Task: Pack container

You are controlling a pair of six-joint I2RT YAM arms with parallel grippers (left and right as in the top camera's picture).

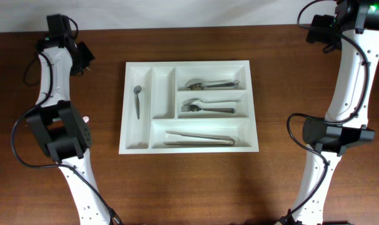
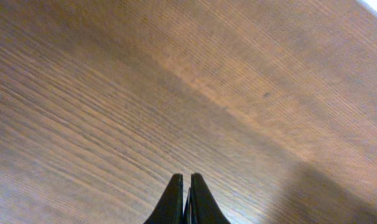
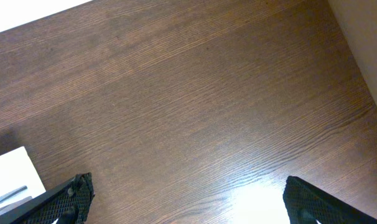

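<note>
the container point(image 1: 160, 94) lies in the middle of the dark wooden table point(image 1: 277, 75), between the two arms and well apart from both. a small spoon point(image 1: 137, 100) lies in its leftmost narrow compartment; spoons point(image 1: 211, 83) lie in the top wide compartment, forks point(image 1: 205, 107) in the middle one, and long slim utensils point(image 1: 199, 137) in the bottom one. the left gripper point(image 2: 186, 180) has its fingers pressed together, holding a small thin utensil, above bare wood at the far left. the right gripper point(image 3: 188, 186) stands wide apart and empty over wood at the far right, with a corner of the container at the edge of its wrist view.
</note>
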